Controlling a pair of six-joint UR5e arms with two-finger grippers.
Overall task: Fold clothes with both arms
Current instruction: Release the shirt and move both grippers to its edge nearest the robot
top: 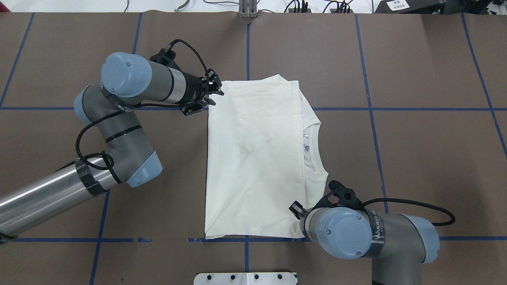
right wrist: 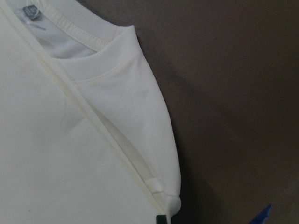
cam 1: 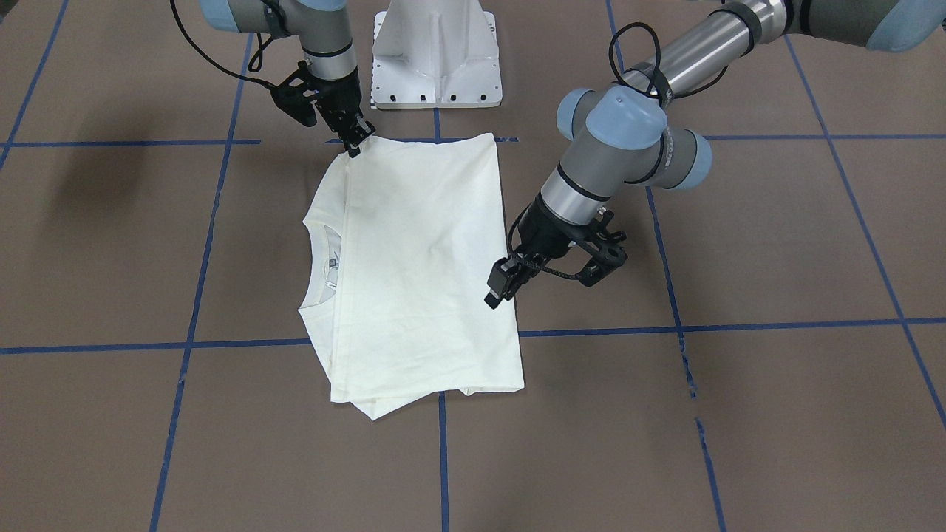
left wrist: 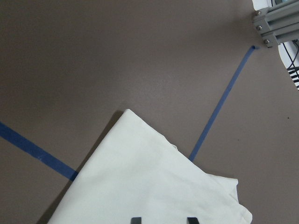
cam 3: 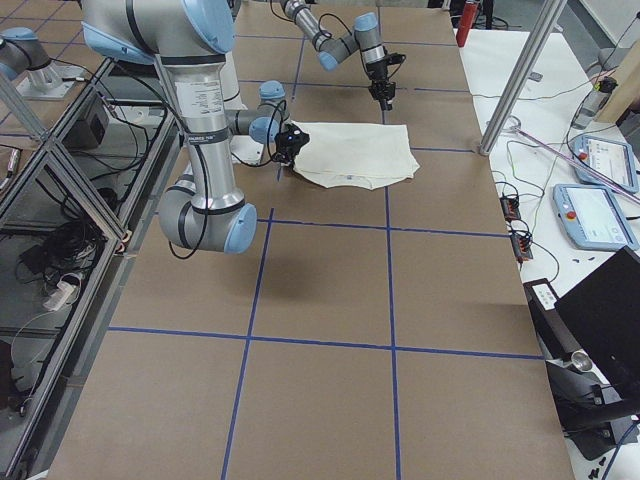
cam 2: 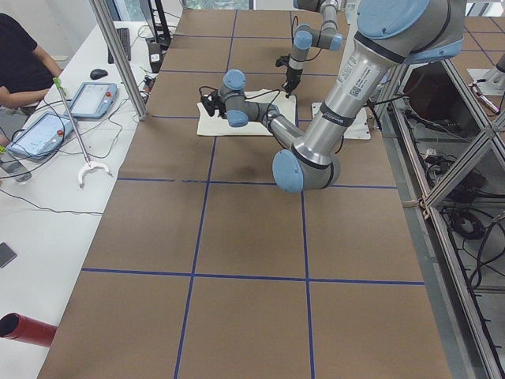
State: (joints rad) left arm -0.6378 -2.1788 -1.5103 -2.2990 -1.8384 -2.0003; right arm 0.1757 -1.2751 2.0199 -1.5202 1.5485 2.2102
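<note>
Where the folded cream fabric T-shirt [cam 1: 421, 258] lies: flat on brown table [cam 1: 739, 414]
Black left gripper [top: 216, 97]: fingers apart, empty (at the shirt's edge)
Black right gripper [cam 1: 357, 140]: pinching a corner

Cream T-shirt [cam 1: 421, 266], folded into a rectangle (plain side up), collar [cam 1: 320, 255] exposed
</note>
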